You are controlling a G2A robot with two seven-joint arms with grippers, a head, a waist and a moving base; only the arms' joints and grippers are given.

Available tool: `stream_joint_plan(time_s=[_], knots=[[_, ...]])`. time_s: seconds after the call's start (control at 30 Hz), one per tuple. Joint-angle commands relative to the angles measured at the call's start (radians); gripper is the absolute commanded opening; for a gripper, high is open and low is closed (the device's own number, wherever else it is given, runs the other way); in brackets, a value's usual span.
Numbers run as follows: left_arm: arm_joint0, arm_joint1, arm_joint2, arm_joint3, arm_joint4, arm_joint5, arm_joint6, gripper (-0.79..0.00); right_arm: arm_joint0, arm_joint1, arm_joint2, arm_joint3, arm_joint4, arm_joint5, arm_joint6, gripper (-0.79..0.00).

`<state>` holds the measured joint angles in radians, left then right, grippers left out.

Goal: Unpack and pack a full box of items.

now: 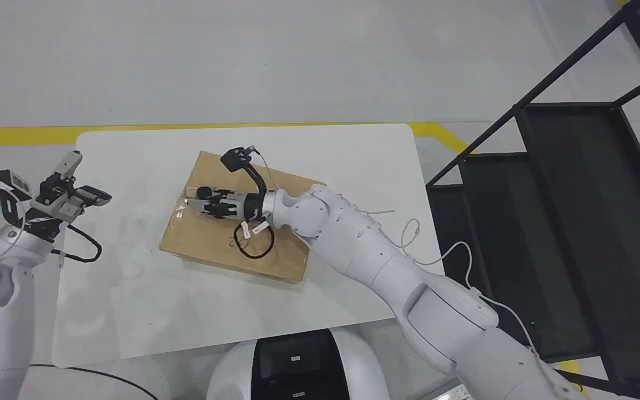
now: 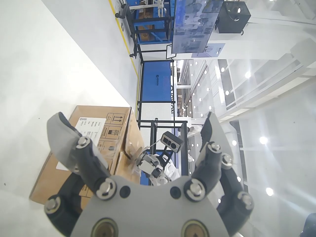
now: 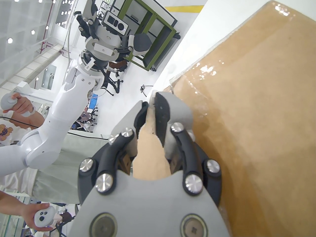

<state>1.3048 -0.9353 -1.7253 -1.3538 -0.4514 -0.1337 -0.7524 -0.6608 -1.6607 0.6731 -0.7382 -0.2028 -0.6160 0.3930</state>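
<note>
A brown cardboard box (image 1: pixel 200 240) lies sealed with clear tape on the white table (image 1: pixel 130 300). My right gripper (image 1: pixel 207 207) is at the box's left end. In the right wrist view it (image 3: pixel 149 102) is partly open around a thin cardboard flap (image 3: pixel 150 151) at the edge of the box (image 3: pixel 259 99). My left gripper (image 1: pixel 82 196) hangs at the table's left edge, apart from the box. It (image 2: pixel 134 124) is open and holds nothing. The box (image 2: pixel 81 112) and the right gripper (image 2: pixel 148 165) lie beyond it in the left wrist view.
A black metal stair frame (image 1: pixel 560 200) stands on the floor right of the table. A yellow floor line (image 1: pixel 450 132) runs behind the table. Bare table surface lies left of and in front of the box. A green cart (image 3: pixel 148 25) stands on the floor off the table.
</note>
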Motion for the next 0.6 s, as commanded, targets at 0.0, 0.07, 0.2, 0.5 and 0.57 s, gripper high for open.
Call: stream_joint_plan(time_s=[0.0, 0.07, 0.2, 0.5, 0.57], knots=[[-0.002, 0.000, 0.000, 0.000, 0.001, 0.000, -0.003, 0.000, -0.004, 0.000, 0.008, -0.009, 0.004, -0.017, -0.012, 0.000], [-0.005, 0.000, 0.001, 0.001, 0.001, 0.001, -0.007, 0.000, -0.008, 0.001, 0.018, -0.023, 0.008, -0.031, -0.019, 0.000], [-0.011, -0.001, 0.006, 0.008, 0.003, 0.001, -0.014, 0.000, -0.016, 0.006, 0.037, -0.053, -0.002, -0.055, -0.040, 0.000], [-0.027, -0.002, 0.022, 0.019, 0.008, 0.002, -0.027, 0.000, 0.006, 0.004, 0.041, -0.076, -0.116, -0.137, -0.093, 0.000], [-0.028, -0.003, 0.024, 0.020, 0.008, 0.003, -0.030, 0.000, 0.021, 0.001, 0.033, -0.069, -0.179, -0.169, -0.122, 0.000]])
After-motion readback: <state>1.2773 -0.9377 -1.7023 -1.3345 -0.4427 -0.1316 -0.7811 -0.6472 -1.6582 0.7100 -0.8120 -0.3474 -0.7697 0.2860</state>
